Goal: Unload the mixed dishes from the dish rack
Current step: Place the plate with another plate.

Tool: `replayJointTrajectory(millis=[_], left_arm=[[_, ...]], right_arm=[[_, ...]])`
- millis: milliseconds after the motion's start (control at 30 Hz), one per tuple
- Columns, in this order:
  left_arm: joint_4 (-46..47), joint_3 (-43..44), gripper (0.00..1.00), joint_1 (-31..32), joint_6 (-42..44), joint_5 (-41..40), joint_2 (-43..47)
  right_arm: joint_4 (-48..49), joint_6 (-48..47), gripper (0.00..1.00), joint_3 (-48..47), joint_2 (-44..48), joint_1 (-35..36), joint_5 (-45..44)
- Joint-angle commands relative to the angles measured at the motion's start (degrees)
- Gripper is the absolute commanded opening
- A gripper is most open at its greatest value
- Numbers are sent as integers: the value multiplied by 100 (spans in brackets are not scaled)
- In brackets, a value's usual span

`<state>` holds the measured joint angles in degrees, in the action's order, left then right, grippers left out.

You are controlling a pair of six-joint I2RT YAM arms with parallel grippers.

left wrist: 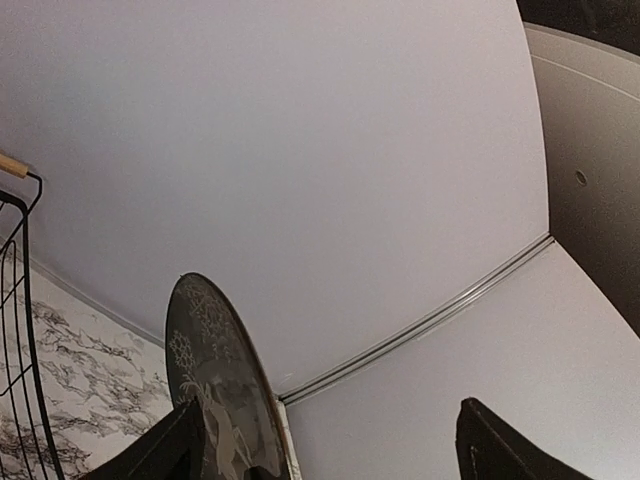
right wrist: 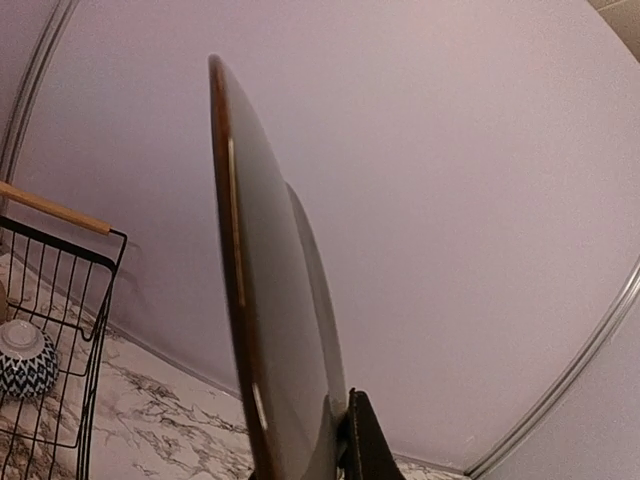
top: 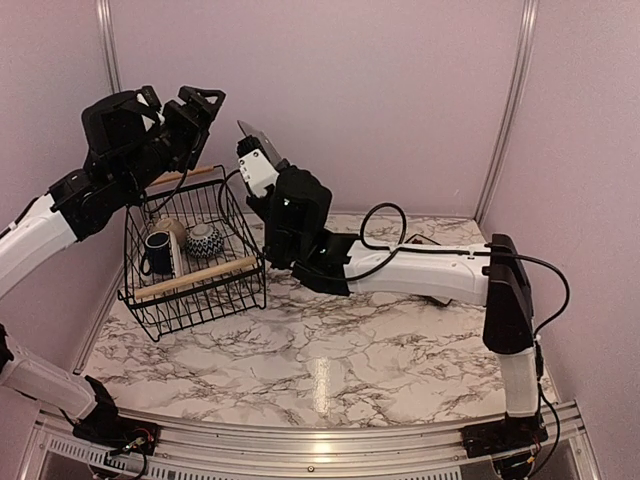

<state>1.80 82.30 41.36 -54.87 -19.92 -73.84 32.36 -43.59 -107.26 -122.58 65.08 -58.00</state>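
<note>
The black wire dish rack (top: pixel 235 290) stands at the table's left, with wooden handles. Inside it are a dark navy mug (top: pixel 156 251), a patterned bowl (top: pixel 205 240) and a cream bowl (top: pixel 173 227). My right gripper (top: pixel 256 152) is shut on a dark plate (top: pixel 249 132) and holds it upright, above the rack's right rim. The right wrist view shows this plate (right wrist: pixel 275 330) edge-on against one finger (right wrist: pixel 368 445), and the bowl (right wrist: pixel 22 362). My left gripper (top: pixel 204 99) is open and empty, high over the rack's back. The plate's patterned face (left wrist: pixel 215 370) shows beside its left finger (left wrist: pixel 155 452). No striped plate is in view.
The marble table (top: pixel 330 350) is bordered by pink walls with aluminium posts (top: pixel 512 100). My right arm (top: pixel 430 272) lies across the table's middle and right, with a black cable looping over it. The rack's wires (left wrist: pixel 18 330) show at the left wrist view's left edge.
</note>
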Motion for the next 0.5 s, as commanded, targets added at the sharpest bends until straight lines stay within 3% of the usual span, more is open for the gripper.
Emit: replayJointTrajectory(millis=[0,100,267,467], left_arm=[[365,-104,93,21,607,155,274],[300,-212,98,24,829,180,474],[28,-417,99,26,1213,220,785],[108,-1053,99,21,1402,113,1127]], right_arm=[[-213,1638,0,-37,1242,-249,741],[-1499,3290,0,43,1680,-624,1677],[-2269,5550,0,862,2530,-1503,3625],[-1432,7943,0,2670,3309,-3185,6700]])
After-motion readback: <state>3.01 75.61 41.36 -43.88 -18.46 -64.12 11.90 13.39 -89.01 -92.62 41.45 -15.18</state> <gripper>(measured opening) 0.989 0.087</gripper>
